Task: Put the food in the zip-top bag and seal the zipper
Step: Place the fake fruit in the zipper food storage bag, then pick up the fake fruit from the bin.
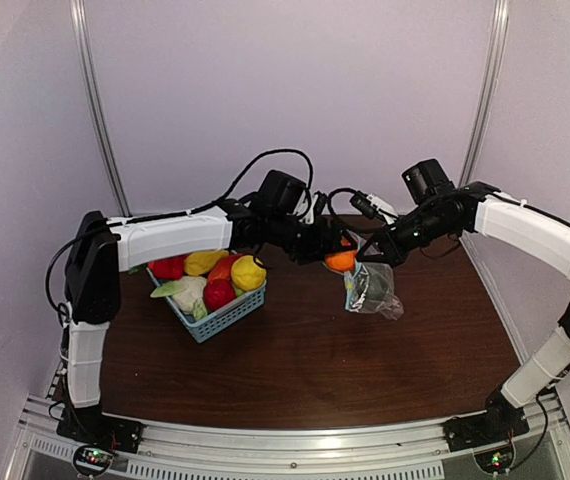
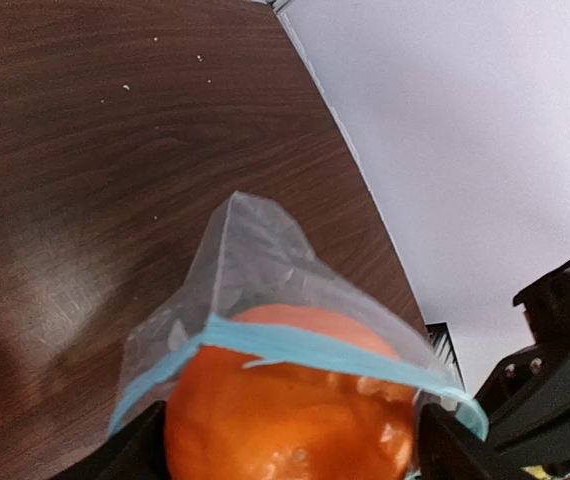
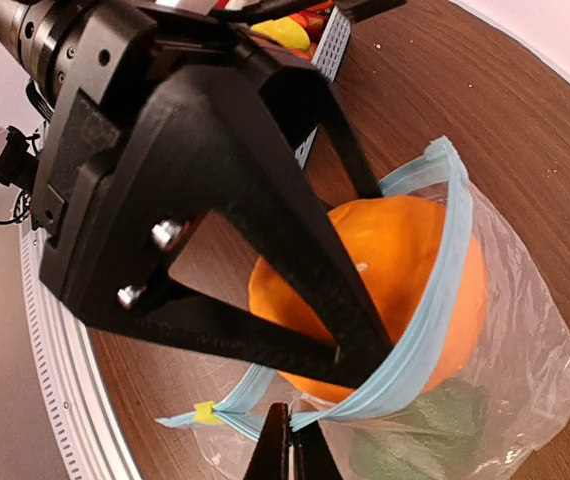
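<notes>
Above the table (image 1: 295,370) centre, the left gripper (image 1: 333,252) has its jaws opening around an orange (image 2: 285,420), which sits half inside the bag (image 3: 515,390) mouth. The right gripper (image 3: 287,452) has its jaws pinched on the zipper (image 3: 435,290) edge. 1 green piece (image 3: 415,445) lies inside. Other food (image 1: 215,280) fills the basket (image 1: 227,318).

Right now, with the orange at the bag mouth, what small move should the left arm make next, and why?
Probably ease the left end effector a little deeper while opening: the orange sits only partway through the zipper, with its near half outside the zip-top bag. The right end effector pinches the zipper edge, holding the mouth open.
</notes>
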You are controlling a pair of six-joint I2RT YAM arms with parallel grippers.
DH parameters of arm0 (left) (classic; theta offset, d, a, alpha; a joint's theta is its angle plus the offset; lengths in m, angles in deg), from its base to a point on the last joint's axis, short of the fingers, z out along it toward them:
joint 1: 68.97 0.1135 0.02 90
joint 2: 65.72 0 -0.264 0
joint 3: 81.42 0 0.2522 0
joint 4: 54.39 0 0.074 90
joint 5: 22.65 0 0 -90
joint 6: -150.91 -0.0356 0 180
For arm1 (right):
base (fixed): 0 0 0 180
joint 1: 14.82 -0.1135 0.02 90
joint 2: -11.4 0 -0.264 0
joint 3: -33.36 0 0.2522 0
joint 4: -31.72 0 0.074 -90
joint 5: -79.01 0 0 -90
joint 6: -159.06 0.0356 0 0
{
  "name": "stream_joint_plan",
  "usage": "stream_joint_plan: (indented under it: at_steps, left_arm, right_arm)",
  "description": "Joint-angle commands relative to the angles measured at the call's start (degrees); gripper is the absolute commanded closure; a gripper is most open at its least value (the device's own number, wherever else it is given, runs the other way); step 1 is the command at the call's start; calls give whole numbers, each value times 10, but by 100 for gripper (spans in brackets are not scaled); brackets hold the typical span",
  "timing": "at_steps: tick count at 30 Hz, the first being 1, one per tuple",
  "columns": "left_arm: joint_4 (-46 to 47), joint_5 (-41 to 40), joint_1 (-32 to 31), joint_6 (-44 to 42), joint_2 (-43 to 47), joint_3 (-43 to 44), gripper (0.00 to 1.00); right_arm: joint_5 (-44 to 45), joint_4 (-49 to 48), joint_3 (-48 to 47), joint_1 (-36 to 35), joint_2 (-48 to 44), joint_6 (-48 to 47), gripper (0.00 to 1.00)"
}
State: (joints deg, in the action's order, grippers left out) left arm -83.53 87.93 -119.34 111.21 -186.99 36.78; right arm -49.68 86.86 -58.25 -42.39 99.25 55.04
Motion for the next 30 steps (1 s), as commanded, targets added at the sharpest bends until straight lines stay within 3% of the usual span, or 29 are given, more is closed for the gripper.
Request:
stream_joint_plan:
  at_steps: [1,4,13,21,25,29,30]
  left_arm:
    - [-1,10,-15,-28,-5,44,9]
    - [-3,9,-15,-27,4,48,3]
    - [-52,-5,-12,-69,63,54,2]
    - [-46,113,10,-100,139,-36,6]
    - [-136,-14,40,-175,200,-91,8]
    - [-280,-278,58,-260,235,-91,7]
    - [-305,-321,64,-272,238,-91,7]
  right_arm:
    - [-24,5,2,-6,-3,-9,100]
    - [-30,8,-5,-5,-5,-7,100]
    - [18,-4,7,16,-12,1,100]
    - [33,-22,28,47,-28,3,100]
    - [29,-26,33,64,-43,-4,100]
    - [-27,6,25,72,-64,-37,100]
    - [-2,-18,37,73,-74,-25,100]
